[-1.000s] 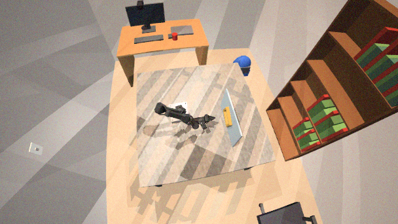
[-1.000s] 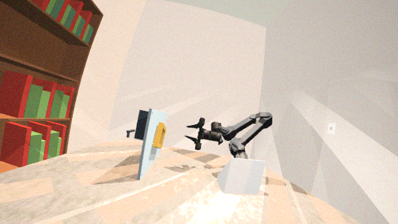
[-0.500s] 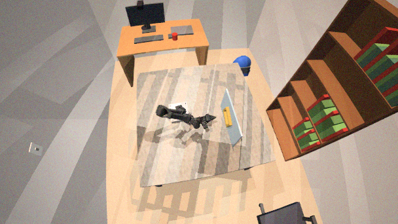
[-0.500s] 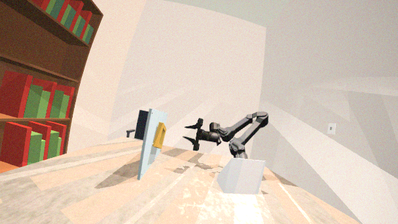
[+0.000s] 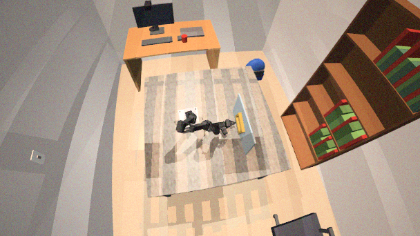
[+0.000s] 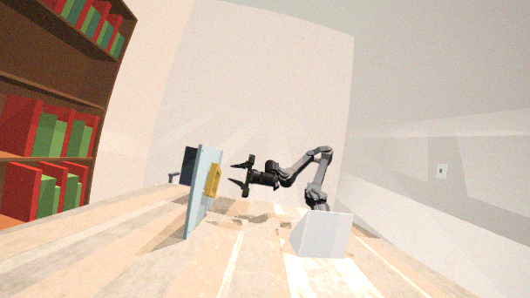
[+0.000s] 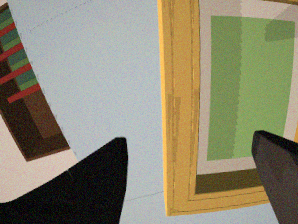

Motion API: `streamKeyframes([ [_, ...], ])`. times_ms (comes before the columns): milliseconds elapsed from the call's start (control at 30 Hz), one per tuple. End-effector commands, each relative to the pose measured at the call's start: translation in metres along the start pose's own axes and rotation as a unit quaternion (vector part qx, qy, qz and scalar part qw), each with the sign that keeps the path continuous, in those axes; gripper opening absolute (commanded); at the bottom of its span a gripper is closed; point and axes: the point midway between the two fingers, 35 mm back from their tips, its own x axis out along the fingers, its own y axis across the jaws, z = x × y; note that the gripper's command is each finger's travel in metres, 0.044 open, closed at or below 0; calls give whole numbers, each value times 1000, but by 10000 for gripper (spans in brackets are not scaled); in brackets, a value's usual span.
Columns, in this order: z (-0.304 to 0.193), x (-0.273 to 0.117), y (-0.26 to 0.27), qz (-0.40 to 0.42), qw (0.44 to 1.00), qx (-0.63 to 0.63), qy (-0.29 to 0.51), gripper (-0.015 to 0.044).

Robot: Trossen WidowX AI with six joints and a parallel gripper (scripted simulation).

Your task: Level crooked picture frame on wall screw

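The yellow picture frame (image 5: pixel 242 128) (image 6: pixel 209 180) (image 7: pixel 181 100), with a green picture in a pale border, hangs on the front of the light blue panel (image 5: pixel 246 139) (image 6: pixel 195 198) (image 7: pixel 100 75). In the wrist view its long edge does not run parallel to the panel's edge, so it looks tilted; which side is higher I cannot tell. The screw and notched strip are hidden. My gripper (image 5: pixel 231 128) (image 6: pixel 230 172) (image 7: pixel 192 144) is open and empty. Its fingers, one above the other, point at the frame from a short distance and do not touch it.
The panel stands upright on the table (image 5: pixel 179 169) (image 6: pixel 261 270). A white block (image 6: pixel 324 235) stands by the arm's base. Beyond the panel is a bookshelf (image 5: pixel 345 86) (image 6: pixel 52 87) (image 7: pixel 45 112). A desk (image 5: pixel 193 48) with a monitor stands past the table.
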Motion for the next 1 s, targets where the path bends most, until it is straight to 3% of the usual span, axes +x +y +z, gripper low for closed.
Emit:
streamKeyframes([
  [0,-2,12,-1,1,1000,0,-2,260],
  [967,-1,34,0,2,1000,0,-2,260],
])
